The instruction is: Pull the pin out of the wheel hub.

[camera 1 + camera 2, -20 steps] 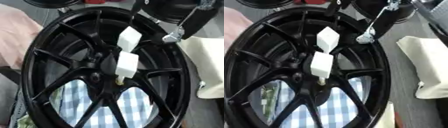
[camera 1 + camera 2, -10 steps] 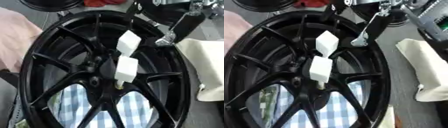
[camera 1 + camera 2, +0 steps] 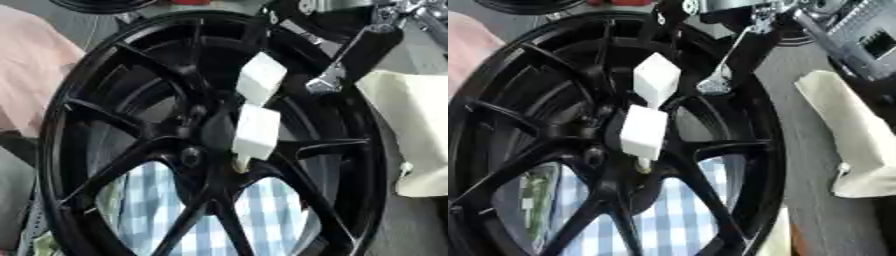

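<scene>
A black spoked wheel hub (image 3: 105,165) fills both views, tilted toward me. Two white block-shaped pieces sit at its middle. The lower white block (image 3: 256,132) has a pale stem (image 3: 241,164) that enters a hole beside the hub centre. Just above it is the upper white block (image 3: 261,79). My right hand (image 3: 367,47) comes in from the upper right. One straight black finger ends in a silver tip (image 3: 713,85) inside the rim, a short way right of the upper block and not touching it. It holds nothing. My left hand shows in no view.
A blue-and-white checked cloth (image 3: 149,210) lies under the spokes. Pink fabric (image 3: 31,75) lies left of the wheel, and a cream cloth (image 3: 420,130) on the grey surface to the right. Part of another black wheel (image 3: 105,4) is at the top edge.
My right hand has moved left and slightly down, bringing its silver fingertip nearer the upper white block. The wheel and both blocks have stayed put.
</scene>
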Controlling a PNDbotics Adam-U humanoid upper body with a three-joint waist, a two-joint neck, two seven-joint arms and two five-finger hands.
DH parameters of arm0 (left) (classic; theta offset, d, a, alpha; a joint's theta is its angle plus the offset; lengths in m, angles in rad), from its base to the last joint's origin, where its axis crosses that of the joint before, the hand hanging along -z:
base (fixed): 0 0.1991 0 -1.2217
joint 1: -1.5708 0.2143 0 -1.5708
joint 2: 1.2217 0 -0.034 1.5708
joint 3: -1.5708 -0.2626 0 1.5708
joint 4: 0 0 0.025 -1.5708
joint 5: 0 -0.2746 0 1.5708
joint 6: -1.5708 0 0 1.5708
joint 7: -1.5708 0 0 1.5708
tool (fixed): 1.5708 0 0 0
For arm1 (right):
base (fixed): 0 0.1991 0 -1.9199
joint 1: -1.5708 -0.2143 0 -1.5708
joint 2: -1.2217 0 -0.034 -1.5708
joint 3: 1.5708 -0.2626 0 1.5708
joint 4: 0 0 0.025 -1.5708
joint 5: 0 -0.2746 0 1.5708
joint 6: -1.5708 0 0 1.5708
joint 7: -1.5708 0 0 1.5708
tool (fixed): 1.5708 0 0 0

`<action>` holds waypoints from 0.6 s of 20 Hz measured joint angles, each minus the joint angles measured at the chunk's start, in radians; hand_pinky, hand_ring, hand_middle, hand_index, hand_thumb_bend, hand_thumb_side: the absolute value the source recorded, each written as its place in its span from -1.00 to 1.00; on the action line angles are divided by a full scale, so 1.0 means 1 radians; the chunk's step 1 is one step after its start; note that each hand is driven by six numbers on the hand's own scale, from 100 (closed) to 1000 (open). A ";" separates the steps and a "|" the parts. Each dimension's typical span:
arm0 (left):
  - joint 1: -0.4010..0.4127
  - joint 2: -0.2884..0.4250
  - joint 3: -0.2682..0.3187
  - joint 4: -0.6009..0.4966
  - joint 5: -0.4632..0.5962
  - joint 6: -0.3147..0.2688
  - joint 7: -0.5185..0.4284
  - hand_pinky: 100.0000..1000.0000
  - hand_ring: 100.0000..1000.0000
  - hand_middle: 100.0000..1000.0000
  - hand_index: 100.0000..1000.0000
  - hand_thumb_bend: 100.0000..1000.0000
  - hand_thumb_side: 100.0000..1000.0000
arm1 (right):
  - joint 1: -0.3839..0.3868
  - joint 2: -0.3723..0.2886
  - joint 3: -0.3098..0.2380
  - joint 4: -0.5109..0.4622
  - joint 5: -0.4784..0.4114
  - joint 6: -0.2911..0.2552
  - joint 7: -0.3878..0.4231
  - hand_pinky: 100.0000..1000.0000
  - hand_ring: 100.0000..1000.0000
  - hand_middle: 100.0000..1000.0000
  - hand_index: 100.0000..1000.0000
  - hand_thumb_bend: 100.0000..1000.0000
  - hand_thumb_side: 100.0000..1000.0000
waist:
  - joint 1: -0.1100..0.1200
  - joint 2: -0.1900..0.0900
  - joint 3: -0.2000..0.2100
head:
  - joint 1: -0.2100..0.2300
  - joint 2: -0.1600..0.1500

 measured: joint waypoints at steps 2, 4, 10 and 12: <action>-0.001 -0.003 0.000 0.000 0.000 0.001 -0.001 0.46 0.47 0.24 0.45 -0.79 0.59 | 0.000 0.001 0.000 0.004 0.000 -0.001 0.003 0.81 0.83 0.71 0.77 -0.66 -0.96 | -0.002 0.000 0.004 | -0.001 0.003; -0.001 -0.008 0.000 0.000 0.000 0.001 -0.001 0.46 0.47 0.24 0.45 -0.79 0.60 | 0.001 0.003 0.000 0.010 0.000 -0.003 0.005 0.81 0.83 0.70 0.77 -0.66 -0.96 | -0.005 0.002 0.006 | -0.001 0.003; -0.001 -0.009 0.000 0.000 0.009 0.002 0.000 0.46 0.47 0.25 0.45 -0.79 0.60 | 0.011 0.008 0.006 0.024 0.000 -0.010 0.012 0.79 0.81 0.59 0.72 -0.75 -1.00 | -0.006 0.007 0.014 | -0.005 0.003; -0.001 -0.013 0.000 0.000 0.010 0.002 0.000 0.46 0.47 0.25 0.45 -0.79 0.60 | 0.014 0.009 0.006 0.029 0.000 -0.012 0.013 0.79 0.79 0.51 0.66 -0.85 -1.00 | -0.006 0.007 0.017 | -0.006 0.003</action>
